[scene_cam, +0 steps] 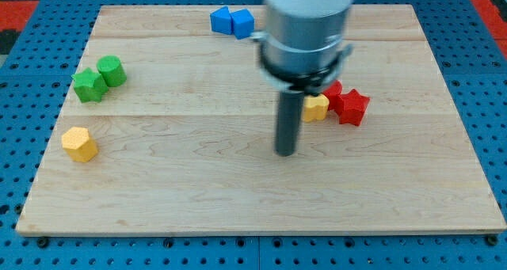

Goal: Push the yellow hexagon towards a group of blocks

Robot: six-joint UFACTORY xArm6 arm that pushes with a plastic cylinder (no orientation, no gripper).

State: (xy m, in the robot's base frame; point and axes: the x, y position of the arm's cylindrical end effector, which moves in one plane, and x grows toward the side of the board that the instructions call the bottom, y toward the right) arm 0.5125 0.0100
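Note:
The yellow hexagon (80,144) lies near the left edge of the wooden board (198,199). My tip (285,153) is near the board's middle, far to the right of the hexagon and not touching any block. A green star-like block (89,85) and a green cylinder (112,70) sit together above the hexagon. A second yellow block (317,108) sits just right of the rod, touching two red blocks (352,107) (333,91).
Two blue blocks (221,20) (242,23) sit together at the board's top edge, left of the arm. The arm's grey body (307,28) hides part of the top middle. A blue pegboard (32,32) surrounds the board.

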